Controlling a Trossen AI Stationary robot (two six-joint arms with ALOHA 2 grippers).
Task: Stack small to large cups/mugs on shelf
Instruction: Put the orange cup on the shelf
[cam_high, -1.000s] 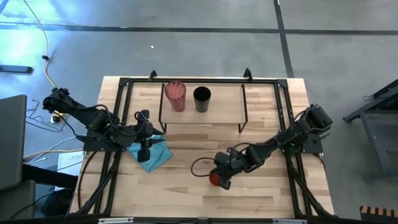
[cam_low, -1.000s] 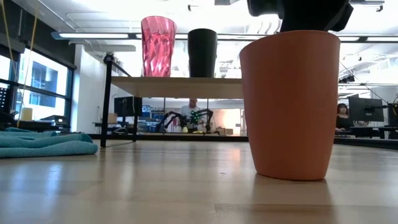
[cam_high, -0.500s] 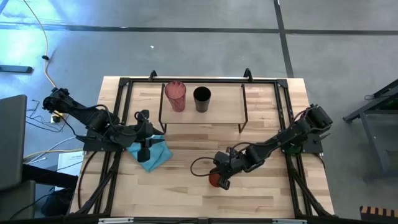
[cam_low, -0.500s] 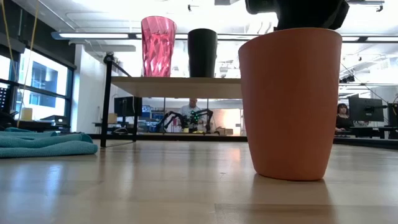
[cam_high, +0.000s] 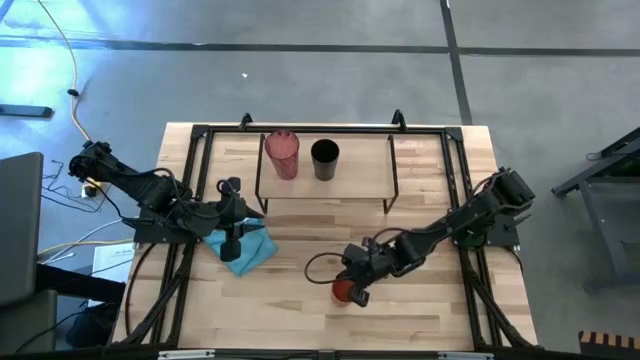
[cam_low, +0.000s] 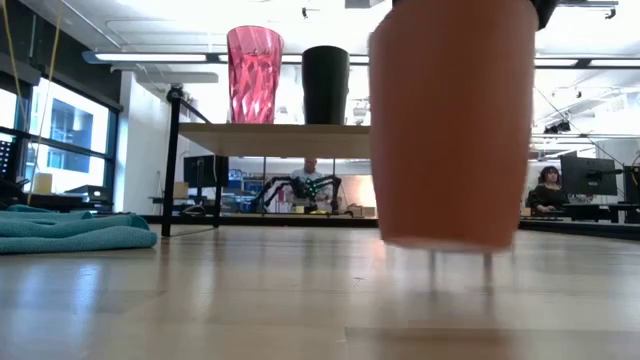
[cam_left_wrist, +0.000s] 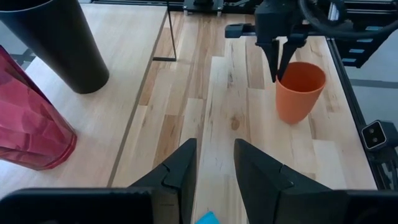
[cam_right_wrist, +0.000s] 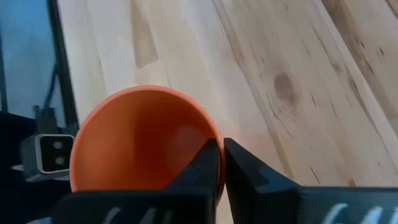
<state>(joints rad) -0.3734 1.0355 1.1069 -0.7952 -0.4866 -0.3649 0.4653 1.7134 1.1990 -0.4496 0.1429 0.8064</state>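
The short red-orange cup (cam_high: 343, 290) hangs just above the table near its middle front, with my right gripper (cam_left_wrist: 280, 71) shut on its rim. In the low view the cup (cam_low: 450, 120) fills the foreground and its base is off the wood. On the shelf (cam_high: 355, 175) at the back, the pink tumbler (cam_high: 282, 153) and the black cup (cam_high: 324, 158) stand upright side by side on their bases. My left gripper (cam_left_wrist: 214, 168) waits open over the teal cloth (cam_high: 250, 250), left of the shelf. My right gripper pinches the cup's rim (cam_right_wrist: 208, 134) on the side toward its own arm, one finger inside the cup and one outside. The fingers (cam_left_wrist: 275, 62) come from above, pointing down. The cup hangs upright below them, mouth up, lifted a little clear of the table.
The shelf's thin black legs (cam_low: 170, 165) stand on the wooden table between the cup and the back edge. The teal cloth (cam_low: 70, 230) lies on the table's left part. People sit at desks in the room beyond.
My right gripper has shut on the red-orange cup's rim and gone up a little. The cup, which stood on the table, is now lifted just clear of it and has shifted slightly toward the table's near edge, still upright.
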